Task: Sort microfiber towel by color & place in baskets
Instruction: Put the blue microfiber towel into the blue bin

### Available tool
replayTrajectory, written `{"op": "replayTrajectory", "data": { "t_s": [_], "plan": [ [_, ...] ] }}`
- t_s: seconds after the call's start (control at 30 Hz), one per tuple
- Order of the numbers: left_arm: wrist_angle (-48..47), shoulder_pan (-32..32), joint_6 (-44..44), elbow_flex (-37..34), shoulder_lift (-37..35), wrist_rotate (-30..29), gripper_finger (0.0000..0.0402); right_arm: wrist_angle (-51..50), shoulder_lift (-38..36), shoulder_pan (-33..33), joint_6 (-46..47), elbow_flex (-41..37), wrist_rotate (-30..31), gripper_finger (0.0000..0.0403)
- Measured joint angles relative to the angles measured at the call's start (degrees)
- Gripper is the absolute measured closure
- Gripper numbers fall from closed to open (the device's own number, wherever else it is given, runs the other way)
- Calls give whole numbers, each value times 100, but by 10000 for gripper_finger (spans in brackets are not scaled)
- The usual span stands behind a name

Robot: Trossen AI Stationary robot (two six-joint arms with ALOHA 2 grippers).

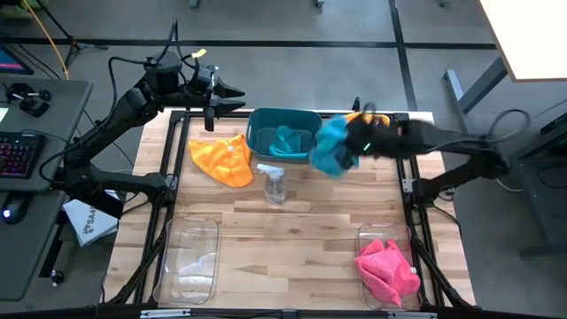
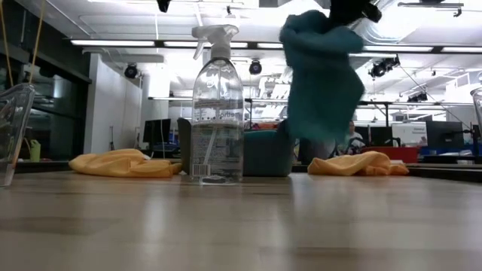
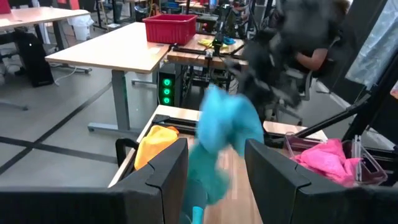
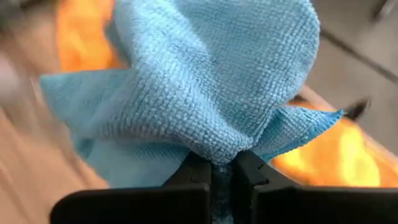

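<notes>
The right claw [image 1: 354, 142] pinches a blue towel [image 1: 333, 147] that hangs above the worktop [image 1: 310, 221]; the teal basket [image 1: 282, 135] lies just beside it, toward the idle, open left claw [image 1: 232, 97].

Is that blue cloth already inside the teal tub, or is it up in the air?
In the air. The right gripper pinches the blue towel, which hangs bunched beside the teal tub, not inside it.

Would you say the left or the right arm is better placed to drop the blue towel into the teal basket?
Right: its gripper holds the blue towel beside the teal basket, while the left gripper is empty.
</notes>
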Motion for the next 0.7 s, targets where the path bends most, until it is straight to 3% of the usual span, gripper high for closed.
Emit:
{"op": "replayTrajectory", "data": {
  "t_s": [0.17, 0.37, 0.5, 0.7],
  "plan": [
    [308, -2, -218, 0, 0, 1, 255, 1899, 56, -818, -1186, -18, -5, 400],
    [1089, -4, -693, 0, -4, 16, 255, 4536, 971, -1538, -2141, -19, -1374, 401],
    [1453, -4, -973, 0, -100, 48, 255, 4760, 1504, -1808, -1976, -23, -1825, 402],
    [1806, -2, -1207, -2, -394, 59, 255, 4278, 2314, -1954, -1652, -23, -1933, 402]
  ]
}}
